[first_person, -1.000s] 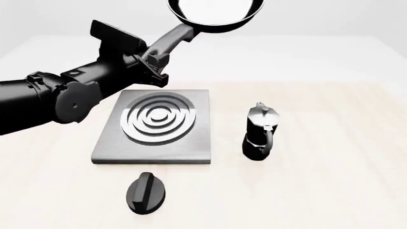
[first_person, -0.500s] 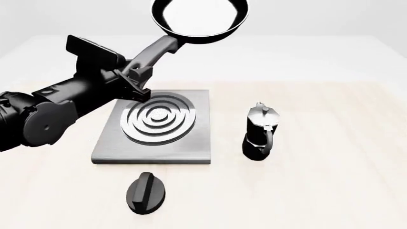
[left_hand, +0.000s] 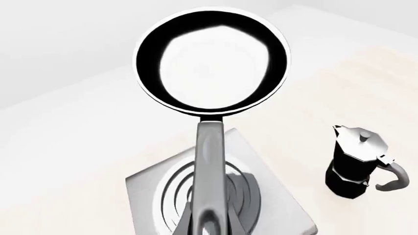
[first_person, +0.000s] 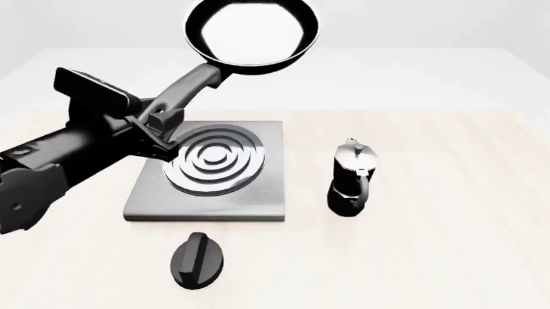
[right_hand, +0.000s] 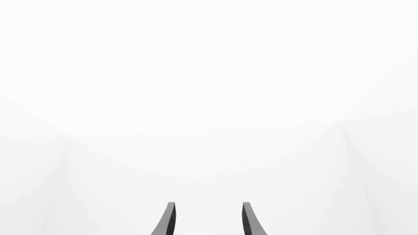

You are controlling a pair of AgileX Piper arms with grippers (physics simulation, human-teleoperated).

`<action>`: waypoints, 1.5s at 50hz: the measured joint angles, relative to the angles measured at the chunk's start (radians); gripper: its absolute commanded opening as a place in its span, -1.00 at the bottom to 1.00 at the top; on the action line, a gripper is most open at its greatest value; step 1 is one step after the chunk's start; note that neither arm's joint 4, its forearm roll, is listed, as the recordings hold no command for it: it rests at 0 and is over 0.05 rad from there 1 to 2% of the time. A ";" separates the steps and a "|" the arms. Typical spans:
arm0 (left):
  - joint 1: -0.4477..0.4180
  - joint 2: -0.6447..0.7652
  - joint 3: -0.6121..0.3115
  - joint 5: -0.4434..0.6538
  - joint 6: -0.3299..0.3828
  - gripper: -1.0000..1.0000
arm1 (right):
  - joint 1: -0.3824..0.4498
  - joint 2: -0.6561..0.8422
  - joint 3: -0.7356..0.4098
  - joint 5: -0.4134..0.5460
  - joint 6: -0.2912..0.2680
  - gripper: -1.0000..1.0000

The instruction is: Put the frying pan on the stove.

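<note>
My left gripper (first_person: 154, 122) is shut on the long grey handle of the frying pan (first_person: 251, 33). The pan, black with a glossy inside, is held high in the air beyond the stove's far edge. The stove (first_person: 210, 168) is a grey square slab with silver rings, lying on the table under the handle. In the left wrist view the pan (left_hand: 212, 61) fills the upper middle and the stove (left_hand: 216, 196) lies beneath the handle. My right gripper (right_hand: 205, 218) is open and empty, with only blank white before it; it is out of the front view.
A black-and-silver moka pot (first_person: 351, 177) stands to the right of the stove; it also shows in the left wrist view (left_hand: 358, 161). A small black oval knob (first_person: 198, 259) lies in front of the stove.
My left arm has drawn back to the left and lower, carrying the pan with it. The pan has moved left and slightly down. The rest is still.
</note>
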 measured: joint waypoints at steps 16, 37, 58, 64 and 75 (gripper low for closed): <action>0.018 -0.129 0.075 0.062 0.008 -1.00 | -0.001 0.000 0.015 -0.011 -0.002 1.00; 0.051 -0.271 0.153 0.142 0.007 -1.00 | 0.000 0.000 0.020 -0.014 -0.006 1.00; 0.067 -0.353 0.211 0.198 -0.008 -1.00 | 0.000 0.000 0.020 -0.013 -0.011 1.00; 0.065 -0.375 0.225 0.215 -0.013 -1.00 | 0.001 0.000 0.017 -0.010 -0.013 1.00; 0.065 -0.404 0.257 0.229 -0.028 -1.00 | 0.000 0.000 0.013 -0.006 -0.018 1.00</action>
